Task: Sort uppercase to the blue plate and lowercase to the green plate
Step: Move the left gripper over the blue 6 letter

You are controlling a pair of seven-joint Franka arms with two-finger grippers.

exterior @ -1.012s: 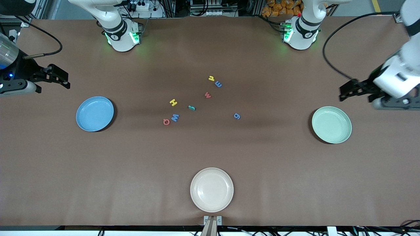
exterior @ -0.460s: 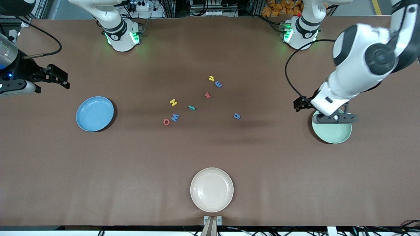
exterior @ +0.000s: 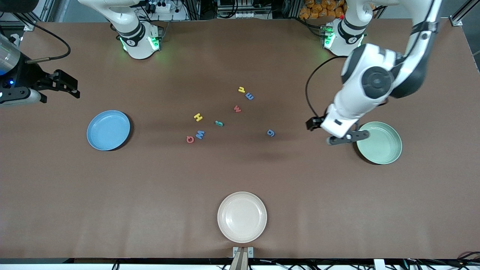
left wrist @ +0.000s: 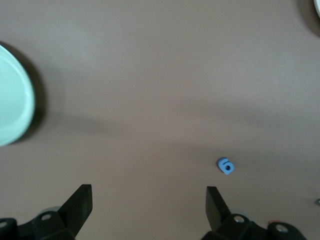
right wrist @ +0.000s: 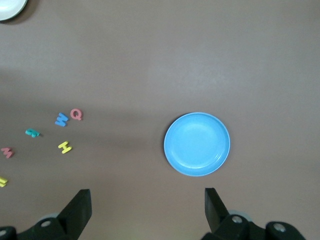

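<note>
A brown worktop (exterior: 150, 187) carries three plates and a loose cluster of small foam letters at its middle. The left arm bends down from its base, its left gripper (exterior: 315, 125) hanging over bare worktop between the green plate (exterior: 382, 148) and the blue g (exterior: 270, 132), fingers (left wrist: 80, 202) spread apart and empty. The right gripper (exterior: 65, 88) hangs over the right arm's end of the worktop, farther from the front camera than the blue plate (exterior: 108, 130), fingers apart and empty; this arm waits.

The capitals lie toward the blue plate's side of the cluster: yellow H (exterior: 198, 117), blue N (exterior: 200, 134), red Q (exterior: 190, 139), green R (exterior: 219, 123). The yellow h (exterior: 241, 89), blue m (exterior: 249, 96) and red w (exterior: 237, 109) lie farther from the front camera. A cream plate (exterior: 242, 216) sits near the front edge. Wide bare worktop surrounds the letters and plates.
</note>
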